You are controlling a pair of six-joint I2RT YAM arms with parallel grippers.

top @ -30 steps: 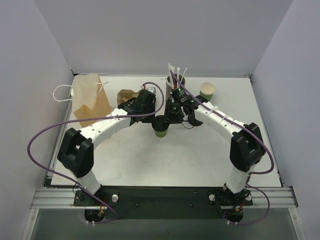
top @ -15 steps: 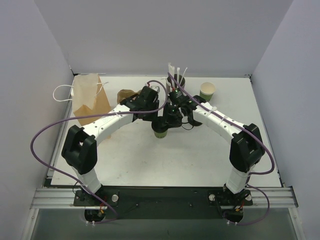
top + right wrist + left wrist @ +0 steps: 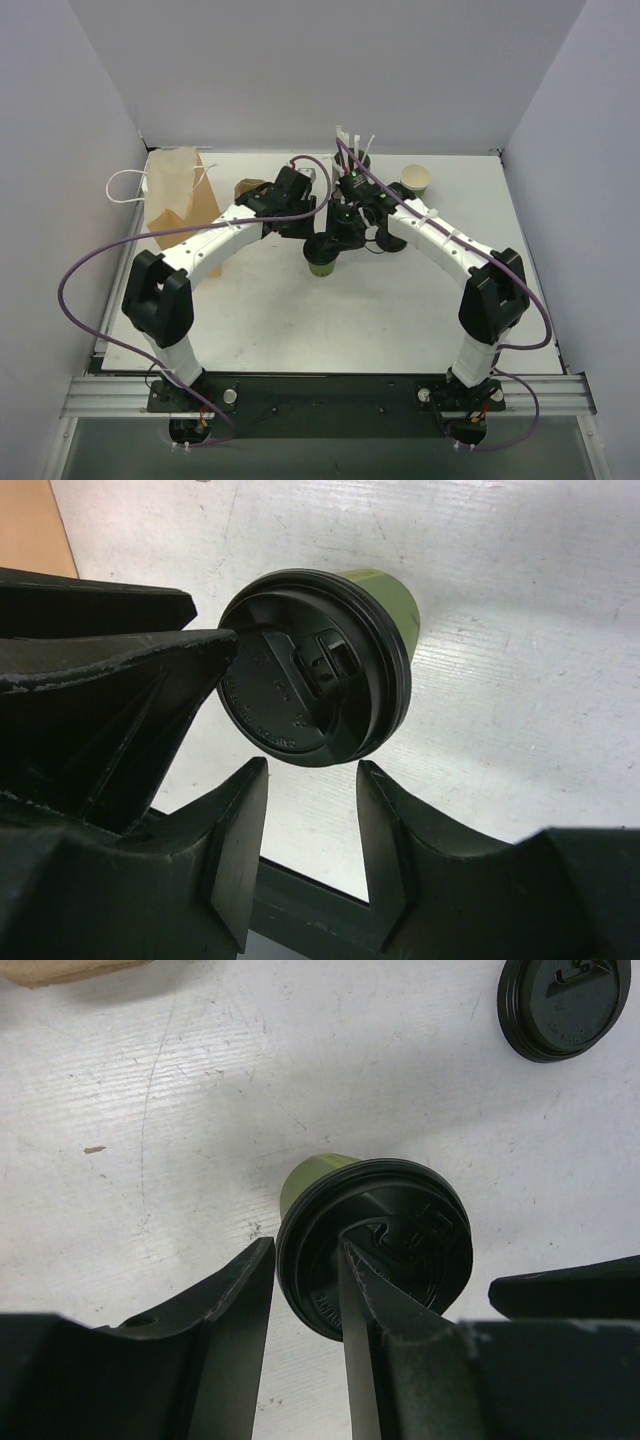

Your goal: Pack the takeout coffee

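I find the cup [image 3: 320, 264] upright at the middle of the table [image 3: 400, 320], axis vertical, beneath both claws. The left claw [image 3: 305, 1252] is parted, one finger over the lid [image 3: 315, 665], and is nearer. The right claw [image 3: 312, 772] is parted and empty, just short. Only the left wrist view shows a spare lid [image 3: 564, 1006], and only the overhead view shows the whole bag [image 3: 182, 200].

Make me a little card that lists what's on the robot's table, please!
Coffee cup: green, black lid on, upright mid-table
Left gripper: open, one finger in front of the lid
Right gripper: open, cup just beyond its fingertips
Spare lid: black, flat on the table
Other cup: green, no lid, back right
Straw holder: at the back, white straws inside
Paper bag: brown, standing at the left; coffee not in it yet
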